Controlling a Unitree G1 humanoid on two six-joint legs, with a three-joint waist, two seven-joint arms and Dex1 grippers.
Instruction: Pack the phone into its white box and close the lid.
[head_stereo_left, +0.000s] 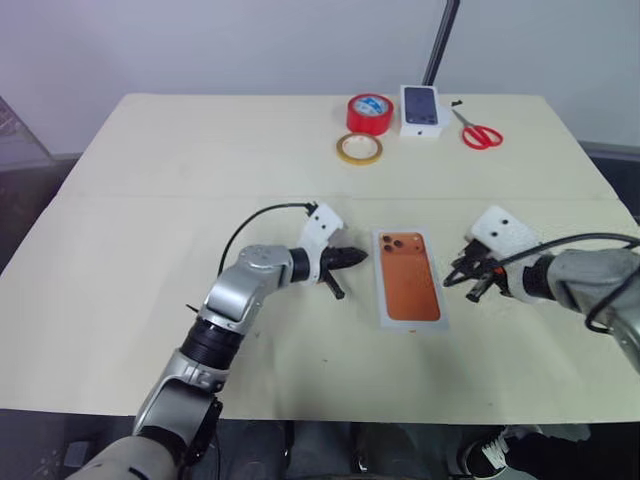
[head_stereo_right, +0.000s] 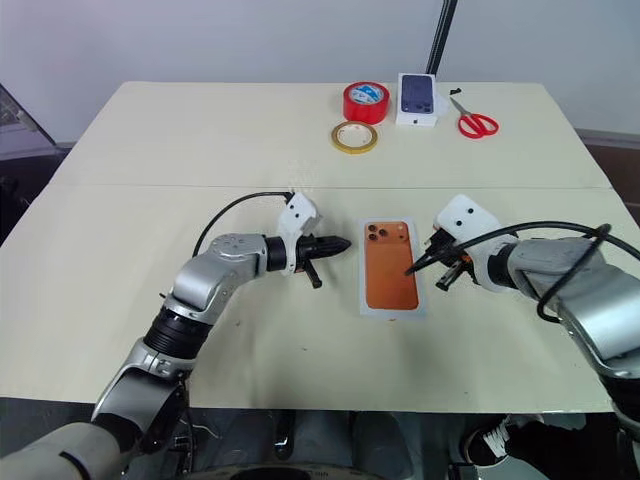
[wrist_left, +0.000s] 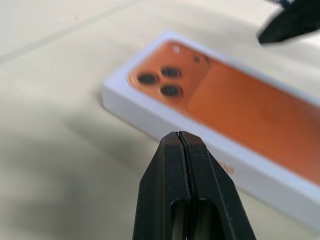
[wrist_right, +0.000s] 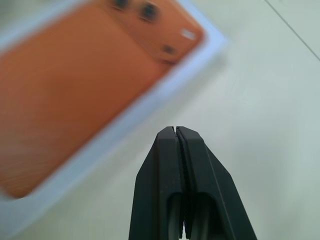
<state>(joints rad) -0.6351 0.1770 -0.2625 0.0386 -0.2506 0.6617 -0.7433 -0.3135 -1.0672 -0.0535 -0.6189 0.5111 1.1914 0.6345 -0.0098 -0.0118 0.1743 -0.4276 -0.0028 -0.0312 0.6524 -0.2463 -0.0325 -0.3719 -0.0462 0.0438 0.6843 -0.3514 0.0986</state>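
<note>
White box (head_stereo_left: 384, 318) shut, long axis toward bench's far edge. Left claw (head_stereo_left: 352, 257) and right claw (head_stereo_left: 458, 277) flank it, pinched shut, empty, equally near.

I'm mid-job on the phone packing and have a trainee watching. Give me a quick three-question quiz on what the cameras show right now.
1. True or false: the white box is shut, with a phone and its camera lenses pictured on the lid.
2. Which item stands at the far edge of the table between the red tape roll and the scissors? A) a mug B) a small box printed with a phone picture C) a marker
3. Fill in: both the left gripper and the right gripper have their fingers ____.

Key: 1 true; 2 B; 3 shut, one on each side of the box, holding nothing.
</note>
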